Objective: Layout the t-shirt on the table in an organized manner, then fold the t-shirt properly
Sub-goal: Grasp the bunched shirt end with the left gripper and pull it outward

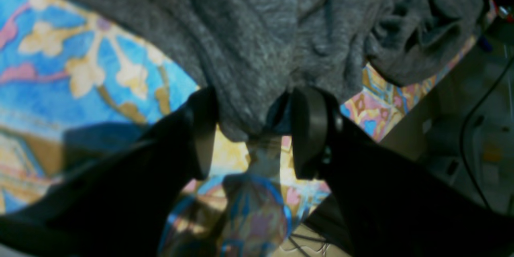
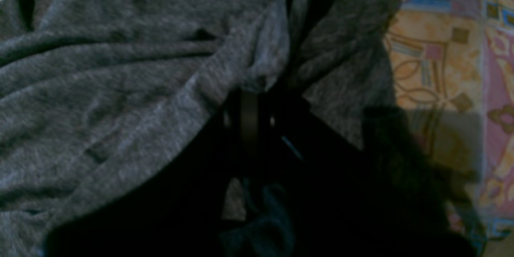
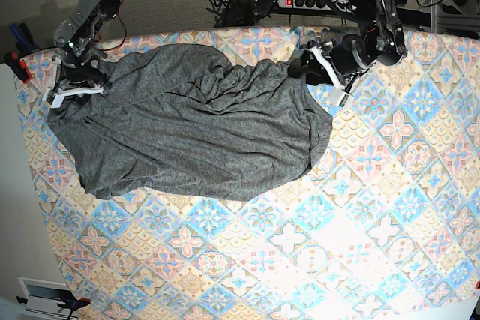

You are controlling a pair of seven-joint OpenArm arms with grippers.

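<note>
Base view: the t-shirt (image 3: pixel 187 133) lies spread and wrinkled over the far-left part of the table (image 3: pixel 360 222), reaching back to both arms at the far edge. The right gripper (image 3: pixel 101 86), its arm bent down from the far-left corner, is clamped tight on the shirt's edge. The left gripper (image 1: pixel 251 132), reaching in low, has a bunched fold between its parted pads (image 1: pixel 307 128).
</note>
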